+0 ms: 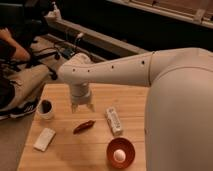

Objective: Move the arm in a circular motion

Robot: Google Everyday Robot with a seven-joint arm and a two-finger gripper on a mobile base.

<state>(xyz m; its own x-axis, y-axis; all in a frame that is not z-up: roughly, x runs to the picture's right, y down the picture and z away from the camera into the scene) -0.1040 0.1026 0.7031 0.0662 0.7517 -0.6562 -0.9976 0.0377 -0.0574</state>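
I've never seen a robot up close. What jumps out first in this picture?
The huge cream-white arm dominates, reaching in from the right over a wooden table, its gripper hanging above the table's far part. Next comes the red bowl at the near edge, holding a pale round thing, with a dark red object lying farther back to its left.
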